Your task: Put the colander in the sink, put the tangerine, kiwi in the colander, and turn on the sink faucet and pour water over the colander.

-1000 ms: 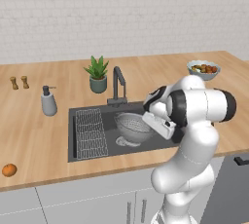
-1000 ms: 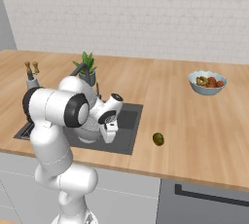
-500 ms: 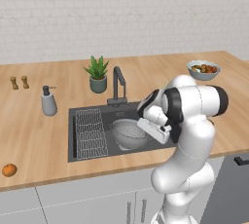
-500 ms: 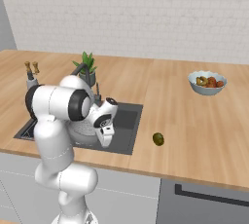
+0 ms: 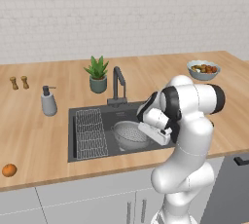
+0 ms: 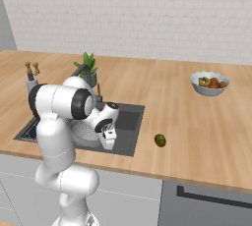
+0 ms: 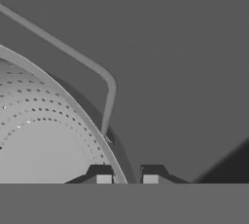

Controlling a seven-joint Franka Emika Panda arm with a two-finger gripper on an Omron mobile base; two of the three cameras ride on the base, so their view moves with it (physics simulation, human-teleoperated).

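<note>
Colander [image 5: 130, 135] sits low inside the dark sink [image 5: 87, 152], to the right of the wire grid rack [image 5: 91, 133] and in front of the angular faucet [image 5: 118, 85], with the white arm bent down over the basin's right side. In the hand view the gripper [image 7: 125, 179] straddles the colander's rim [image 7: 73, 103], one fingertip inside the perforated bowl and one outside; the fingertips stand a little apart with the rim between them, but you cannot tell from these pictures whether they are pinching it or have let go.

Your step in hand, by the look of it, is setting the colander down. Do it well by making sure the bowl rests flat on the basin floor before you part the fingers fully. Then lift straight up along the rim so neither finger drags the bowl or catches the thin side handle [image 7: 104, 89] looping just beside the grip.

Plan the fruit runs next, since the two lie far apart. The kiwi [image 6: 159, 140] lies on the wooden counter [image 6: 197, 122] just right of the sink. The tangerine [image 5: 8, 170] sits near the counter's front edge, well left of the basin. Leave the bowl of mixed fruit [image 6: 210, 82] alone.
</note>
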